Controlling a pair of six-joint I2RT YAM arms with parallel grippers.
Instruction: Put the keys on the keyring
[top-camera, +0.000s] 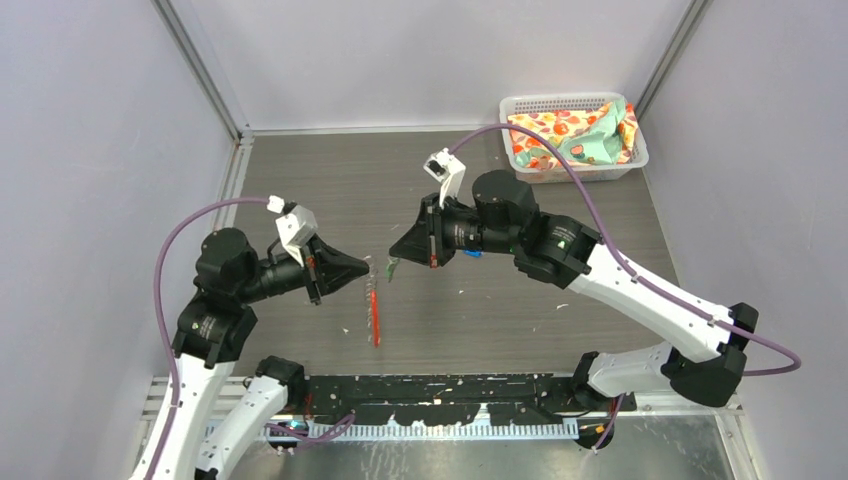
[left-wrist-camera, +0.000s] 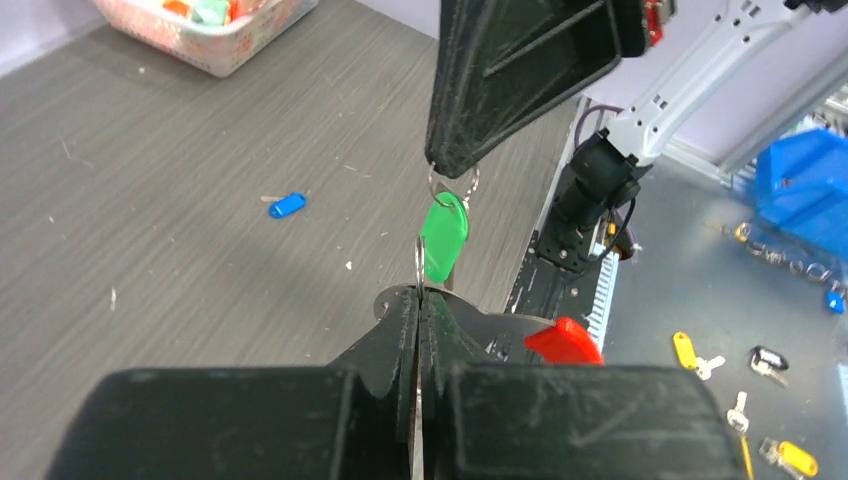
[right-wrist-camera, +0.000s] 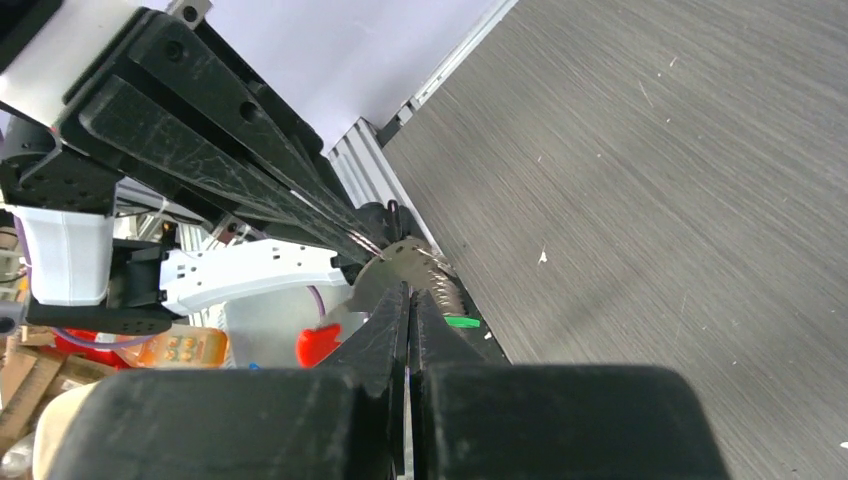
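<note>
Left fingers (left-wrist-camera: 392, 345) are pressed together, pinching the keyring (left-wrist-camera: 417, 268), with its red tag (left-wrist-camera: 563, 341) just beside them. Right fingers (left-wrist-camera: 500, 80) pinch the green key (left-wrist-camera: 443, 235) by its top, right beside the ring. The blue key (left-wrist-camera: 286, 205) lies apart on the desk (left-wrist-camera: 180, 140).

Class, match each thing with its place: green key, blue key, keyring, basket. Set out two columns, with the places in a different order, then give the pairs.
Things
1. green key
2. blue key
3. keyring
4. basket

Places
A. far right corner of the table
B. pinched in the left gripper
C. held by the right gripper
D. lying loose on the table

Pairs: 1-C, 2-D, 3-B, 4-A
</note>
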